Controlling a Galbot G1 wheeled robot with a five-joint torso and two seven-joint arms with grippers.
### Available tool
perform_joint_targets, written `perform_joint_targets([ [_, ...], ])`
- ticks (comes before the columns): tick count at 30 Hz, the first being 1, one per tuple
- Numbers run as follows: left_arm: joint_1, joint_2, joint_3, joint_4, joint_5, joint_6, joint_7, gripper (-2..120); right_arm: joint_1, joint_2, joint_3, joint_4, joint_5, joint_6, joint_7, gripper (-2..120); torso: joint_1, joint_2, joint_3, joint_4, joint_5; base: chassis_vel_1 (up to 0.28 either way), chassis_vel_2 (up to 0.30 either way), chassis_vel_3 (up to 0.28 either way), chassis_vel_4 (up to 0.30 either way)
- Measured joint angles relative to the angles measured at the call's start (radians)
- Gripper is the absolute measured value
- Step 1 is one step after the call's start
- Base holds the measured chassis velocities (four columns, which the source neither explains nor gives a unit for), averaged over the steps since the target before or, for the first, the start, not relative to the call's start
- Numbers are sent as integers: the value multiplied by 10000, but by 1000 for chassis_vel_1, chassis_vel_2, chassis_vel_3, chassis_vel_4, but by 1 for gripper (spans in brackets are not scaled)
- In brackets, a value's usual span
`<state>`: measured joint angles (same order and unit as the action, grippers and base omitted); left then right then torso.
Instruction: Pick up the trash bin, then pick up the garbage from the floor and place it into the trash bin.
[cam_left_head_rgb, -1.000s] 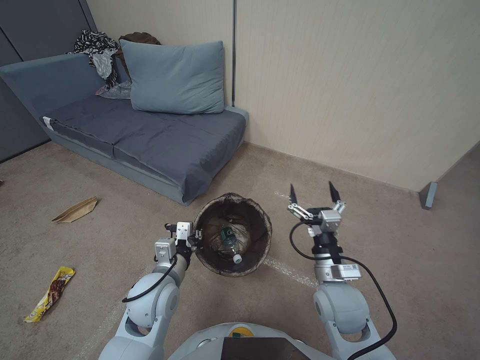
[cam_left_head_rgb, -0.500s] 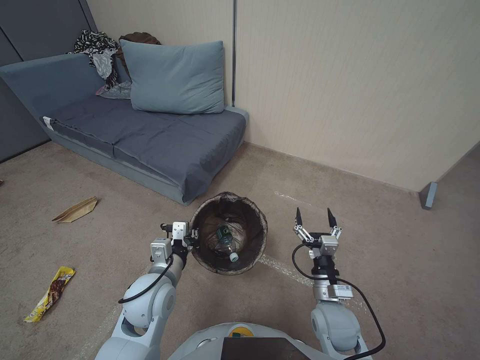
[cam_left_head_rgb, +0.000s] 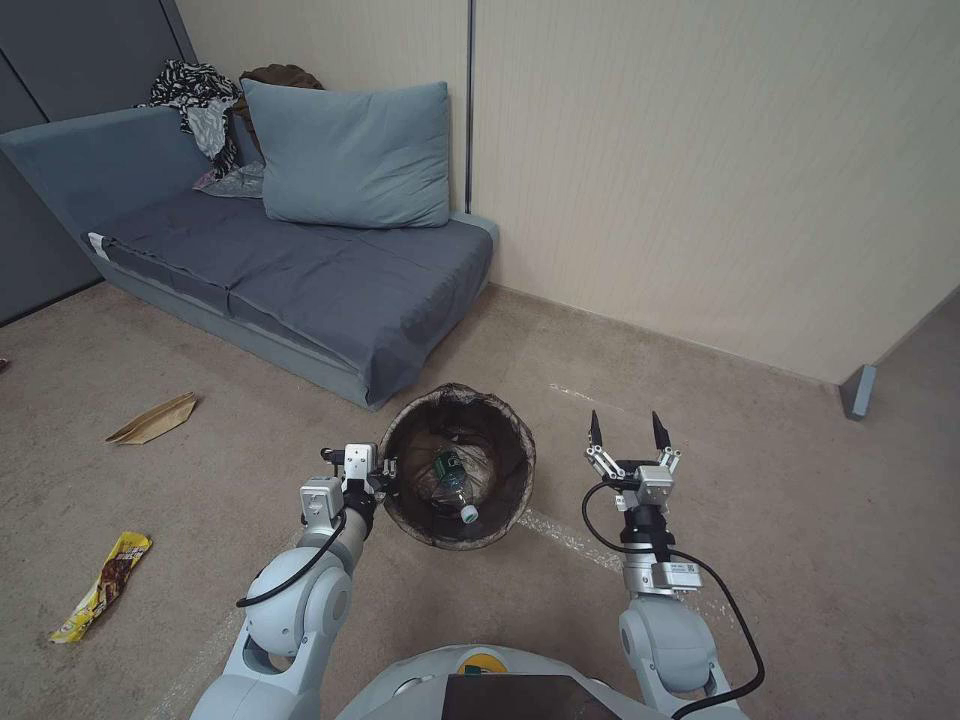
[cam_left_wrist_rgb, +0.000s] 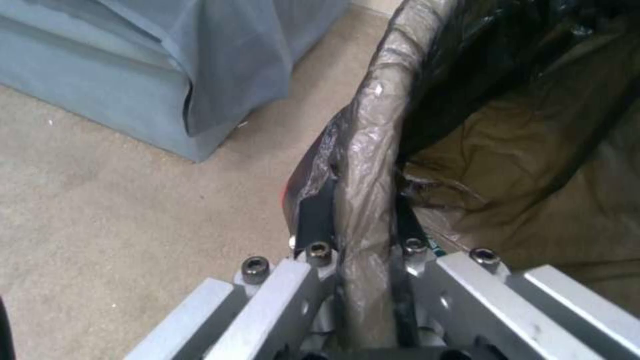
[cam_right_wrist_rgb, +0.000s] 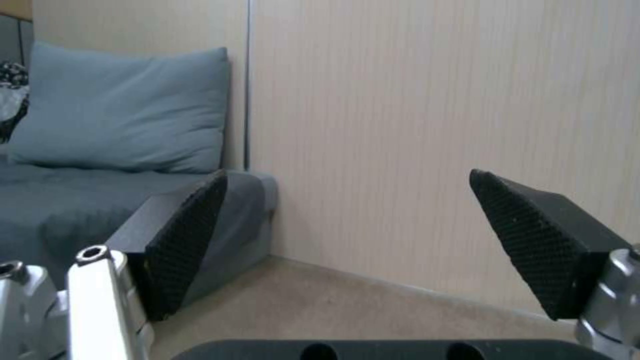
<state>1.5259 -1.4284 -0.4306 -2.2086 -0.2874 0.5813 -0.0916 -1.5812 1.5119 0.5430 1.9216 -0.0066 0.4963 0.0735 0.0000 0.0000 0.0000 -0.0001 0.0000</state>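
So the small round bin lined with a dark brown-black plastic bag is held up off the carpeted floor by the left hand, which is clamped on the bag-covered rim, one finger inside and one outside as seen in the left wrist view. The bin is tipped so its mouth faces up toward the head camera, probably so stuff can be dropped in easily. A clear plastic bottle with a green label and white cap is already lying inside it. The right hand is held in the air just to the right of the bin, spread wide with nothing gripped, fingers pointing toward the wall. Garbage is left on the floor well off to the left: a flat brown paper bag and a crumpled yellow snack wrapper. A grey-blue sofa sits right behind the bin.
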Motion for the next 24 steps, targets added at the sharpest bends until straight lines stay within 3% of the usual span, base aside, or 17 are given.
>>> perform_joint_targets([
  [10,14,-7,21,0,1,-38,4,0,69,-3,2,87,5,-87,-3,88,0,0,0,0,0,24,22,33,20],
  [24,11,-23,51,42,30,-112,44,0,203,-12,-19,116,-7,-158,-8,88,0,0,0,1,0,94,109,97,97],
])
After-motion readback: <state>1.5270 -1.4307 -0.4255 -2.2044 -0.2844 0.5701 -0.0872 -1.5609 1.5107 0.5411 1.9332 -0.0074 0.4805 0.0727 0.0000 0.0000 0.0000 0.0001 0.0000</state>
